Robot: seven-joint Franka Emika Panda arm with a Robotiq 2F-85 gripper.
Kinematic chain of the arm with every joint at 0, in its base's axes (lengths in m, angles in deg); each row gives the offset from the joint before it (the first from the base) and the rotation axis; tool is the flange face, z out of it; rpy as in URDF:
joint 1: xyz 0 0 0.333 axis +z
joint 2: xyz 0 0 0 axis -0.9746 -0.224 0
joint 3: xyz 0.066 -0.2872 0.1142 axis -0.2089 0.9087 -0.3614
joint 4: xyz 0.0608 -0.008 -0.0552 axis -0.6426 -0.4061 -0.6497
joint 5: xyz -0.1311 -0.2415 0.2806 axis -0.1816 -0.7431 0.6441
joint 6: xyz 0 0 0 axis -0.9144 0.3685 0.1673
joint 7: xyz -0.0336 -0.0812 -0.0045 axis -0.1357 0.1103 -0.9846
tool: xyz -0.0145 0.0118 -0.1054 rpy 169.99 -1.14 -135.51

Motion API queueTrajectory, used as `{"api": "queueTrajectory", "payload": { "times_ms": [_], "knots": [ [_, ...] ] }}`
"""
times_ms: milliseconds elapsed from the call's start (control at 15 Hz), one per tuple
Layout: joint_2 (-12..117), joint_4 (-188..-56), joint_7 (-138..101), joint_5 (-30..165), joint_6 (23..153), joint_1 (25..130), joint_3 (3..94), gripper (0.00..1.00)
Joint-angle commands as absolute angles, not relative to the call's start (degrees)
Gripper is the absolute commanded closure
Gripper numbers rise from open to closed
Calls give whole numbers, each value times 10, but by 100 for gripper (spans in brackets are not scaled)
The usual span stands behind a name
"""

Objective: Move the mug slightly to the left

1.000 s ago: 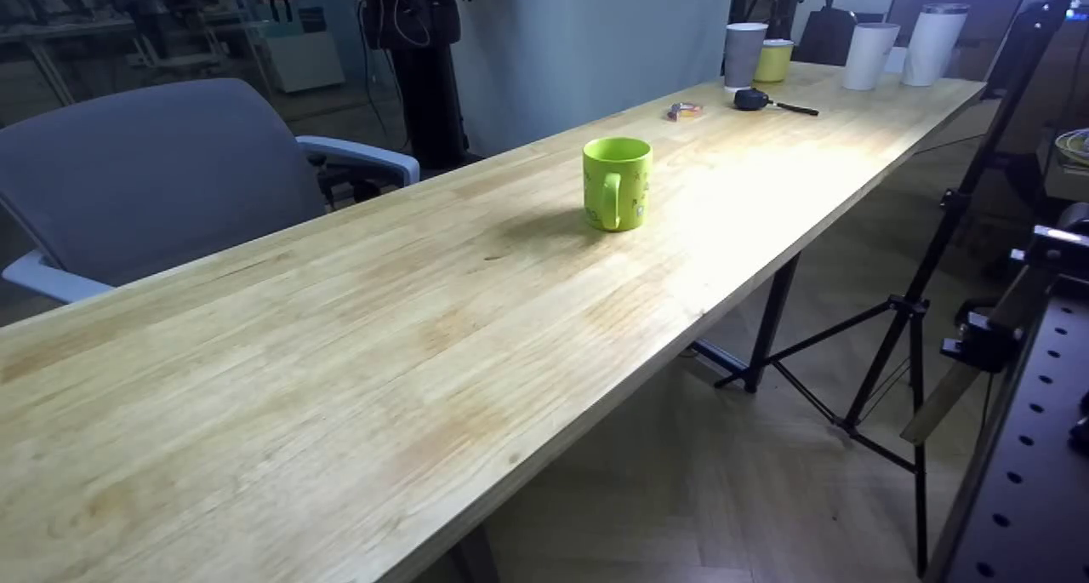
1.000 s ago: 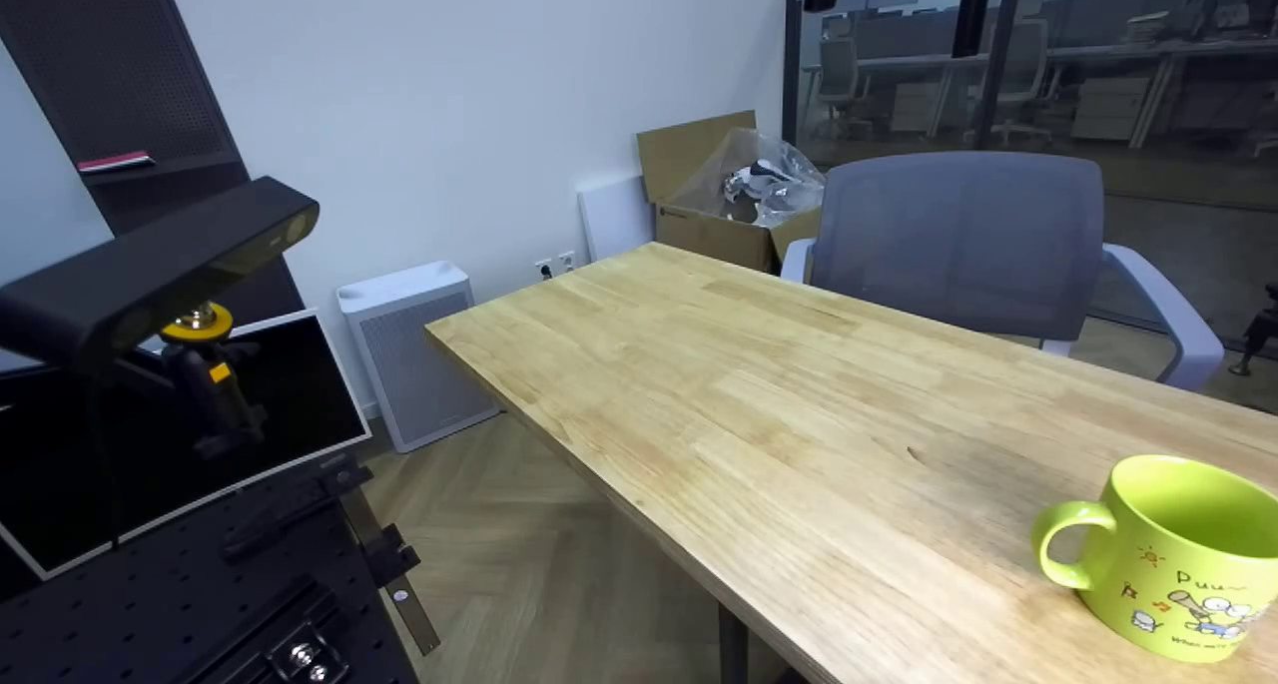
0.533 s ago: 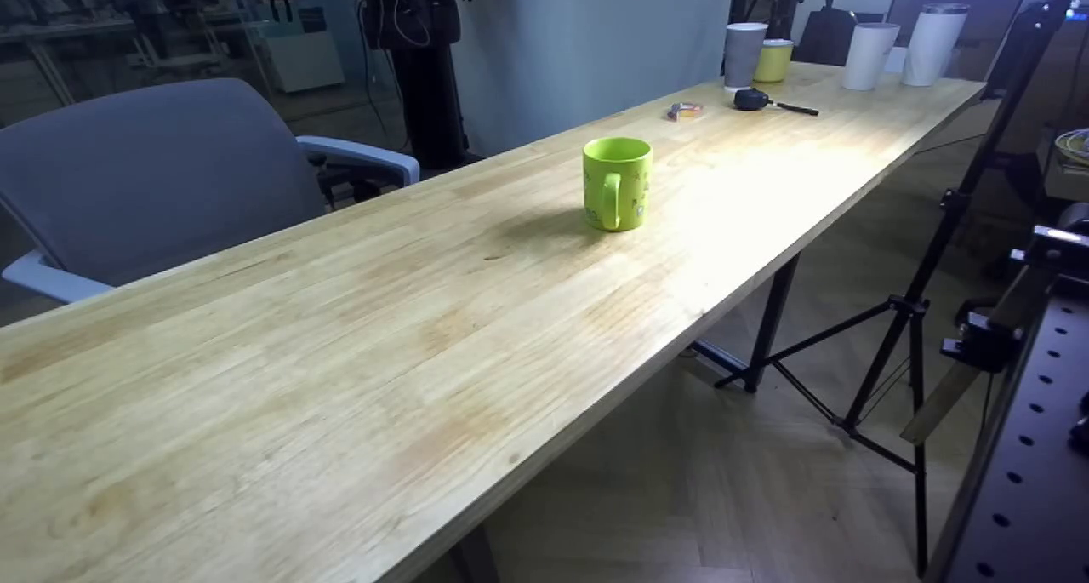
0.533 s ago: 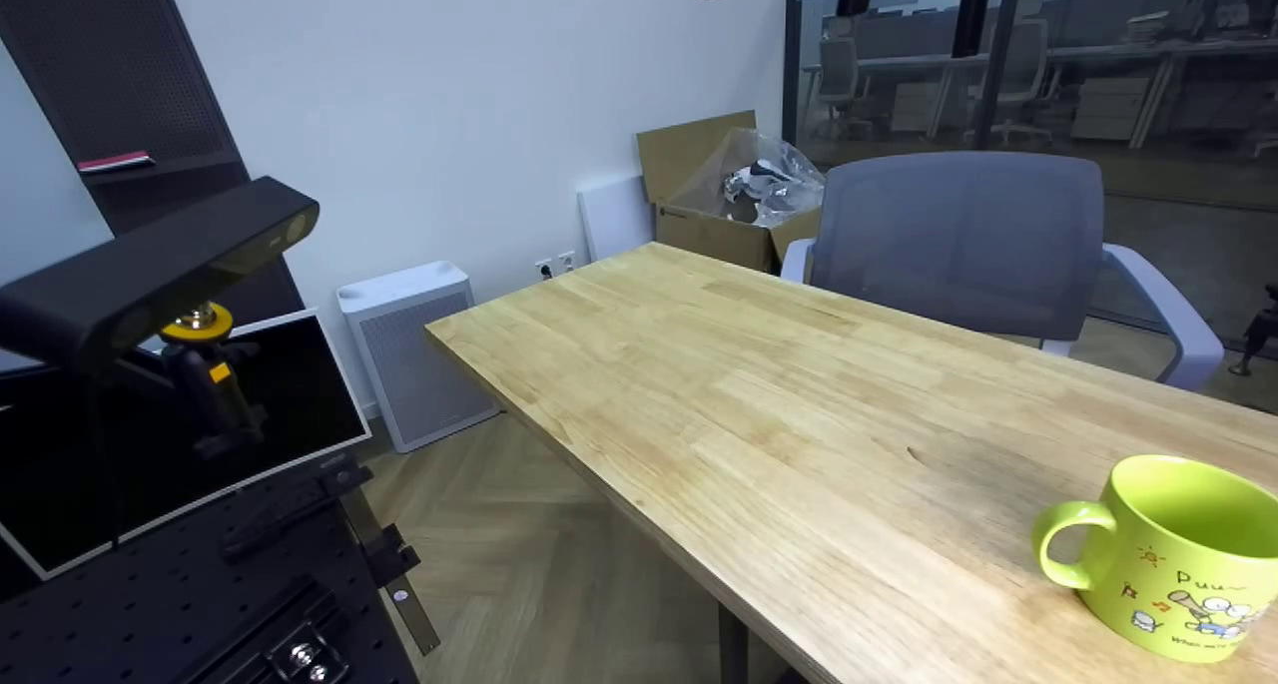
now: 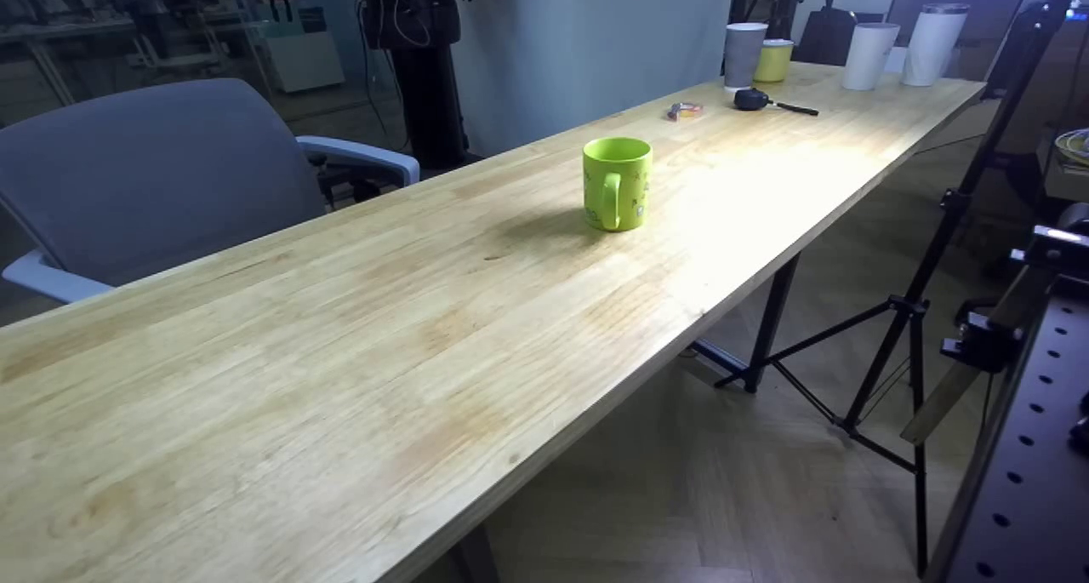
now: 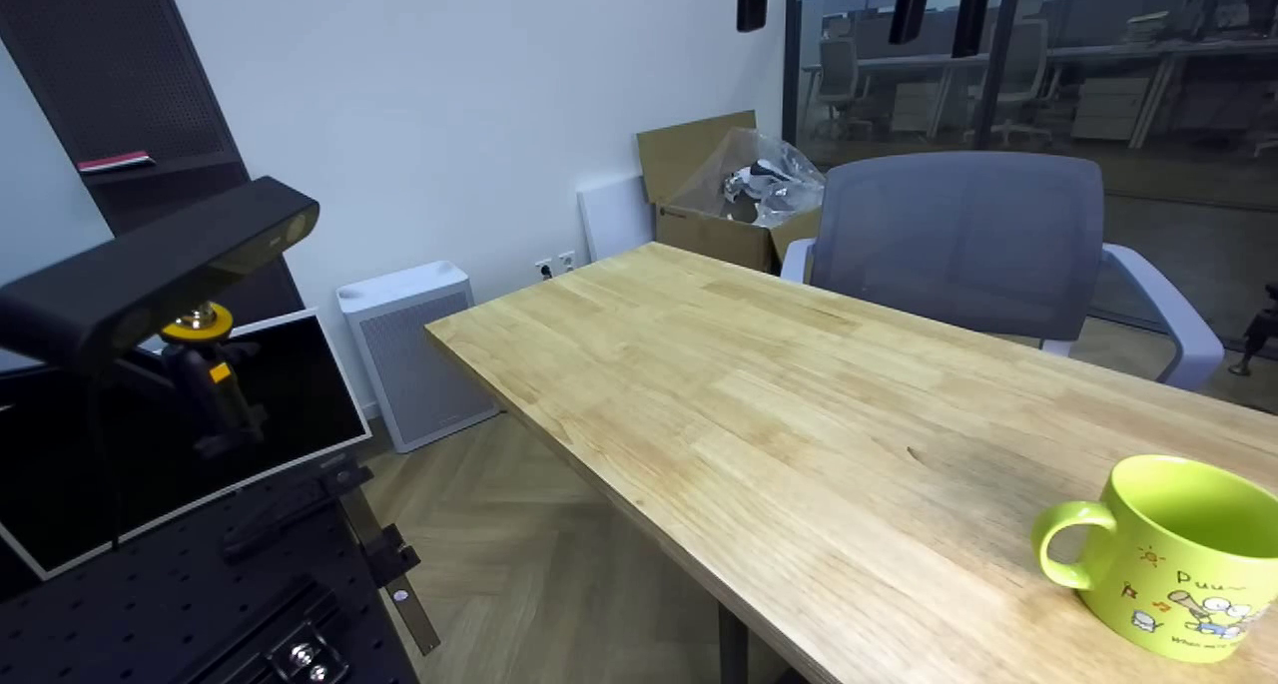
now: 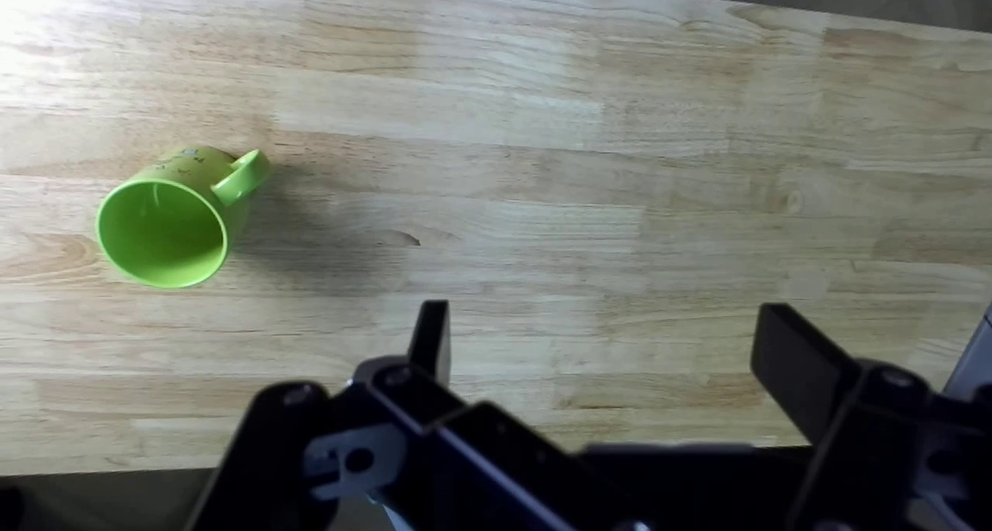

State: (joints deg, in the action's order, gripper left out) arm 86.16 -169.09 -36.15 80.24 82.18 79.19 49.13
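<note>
My hand (image 7: 604, 329) hangs above the surface (image 7: 527, 267), fingers (image 7: 802, 364) spread wide. The lime-green mug (image 7: 178, 213) stands upright, apart from them.

1. In both exterior views, you see a grey chair (image 6: 958, 245) beside the wooden table (image 6: 649, 364).
2. In an exterior view, you have a yellowish cup (image 5: 774, 62) and a white cup (image 5: 869, 59), upright.
3. You also see an open cardboard box (image 6: 709, 235).

In an exterior view, the surface (image 5: 357, 362) carries the mug (image 5: 628, 187) and, far behind it, a tumbler (image 5: 935, 47); chair (image 5: 157, 179) left, tripod (image 5: 909, 306) right.
</note>
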Motion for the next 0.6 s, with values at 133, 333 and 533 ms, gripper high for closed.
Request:
{"api": "queueTrajectory", "payload": {
  "times_ms": [133, 333, 533],
  "knots": [
    [812, -1648, -375, 810, 840, 778, 500, 0],
    [781, -1626, -374, 806, 849, 768, 503, 0],
    [745, -1600, -367, 796, 862, 755, 503, 0]
  ]
}}
